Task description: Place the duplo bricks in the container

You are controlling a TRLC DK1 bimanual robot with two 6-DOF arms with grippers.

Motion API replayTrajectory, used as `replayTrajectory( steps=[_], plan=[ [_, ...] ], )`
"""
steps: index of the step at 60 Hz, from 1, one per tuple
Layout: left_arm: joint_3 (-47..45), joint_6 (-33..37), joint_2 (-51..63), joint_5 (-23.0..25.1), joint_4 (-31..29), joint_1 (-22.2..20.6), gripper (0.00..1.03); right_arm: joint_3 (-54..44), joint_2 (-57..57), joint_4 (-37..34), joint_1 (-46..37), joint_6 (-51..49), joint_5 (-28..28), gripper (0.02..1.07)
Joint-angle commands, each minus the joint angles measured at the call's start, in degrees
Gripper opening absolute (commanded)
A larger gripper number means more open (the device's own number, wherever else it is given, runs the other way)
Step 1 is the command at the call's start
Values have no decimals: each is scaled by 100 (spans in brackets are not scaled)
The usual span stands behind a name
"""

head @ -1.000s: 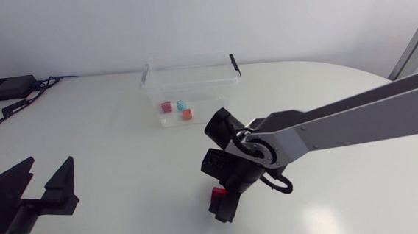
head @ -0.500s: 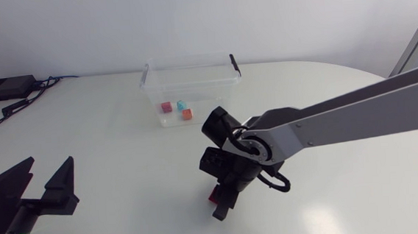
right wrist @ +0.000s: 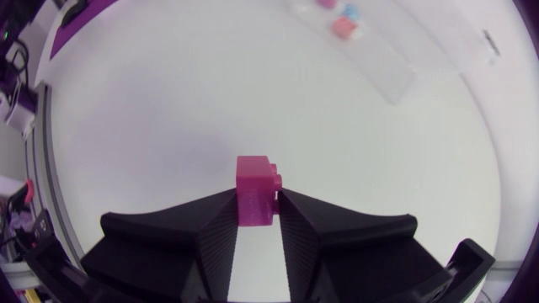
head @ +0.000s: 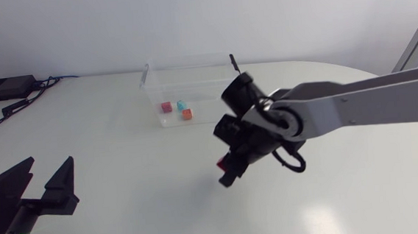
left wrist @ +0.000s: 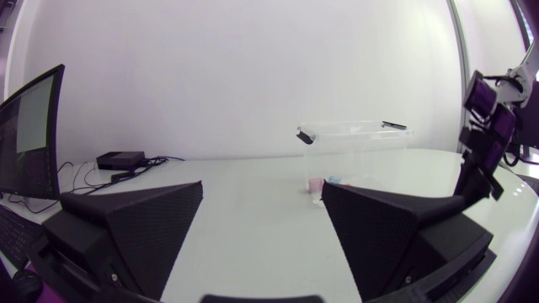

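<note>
Right hand (head: 229,170) clamped tight, left hand (head: 42,182) spread wide open.

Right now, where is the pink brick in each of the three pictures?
Head view: the pink brick sits in the right gripper, near the middle of the table.
Left wrist view: I cannot make it out.
Right wrist view: the brick, clamped in that gripper.
Shared landmark: the clear container.

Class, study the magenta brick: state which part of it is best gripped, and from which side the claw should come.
Take the magenta brick by two flat opposite walls, coming in from its end so the fingers straddle it. The right claw shows this: one finger presses each side, the rest of the brick sticking out ahead. Flat faces probably seat the broad fingers best.
</note>
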Motion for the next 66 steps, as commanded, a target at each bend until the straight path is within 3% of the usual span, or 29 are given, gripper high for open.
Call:
replayTrajectory(
  steps=[1,10,30,43,59,61,66],
  plan=[
    [-102,82,-63,47,49,25,99,262,-387,199,-353,317,173,24],
    [-102,82,-63,47,49,25,99,526,-580,560,-730,590,357,24],
    [-102,82,-63,47,49,25,99,1194,-35,2265,-994,853,753,24],
    [-102,82,-63,47,49,25,99,2635,1195,2142,-1293,853,551,24],
    [-102,82,-63,47,49,25,99,4015,2285,1360,-1451,862,146,28],
    [-102,82,-63,47,49,25,99,3998,2303,1333,-1442,871,146,33],
    [-102,82,-63,47,49,25,99,3848,2259,1298,-1398,871,190,77]
  ],
)
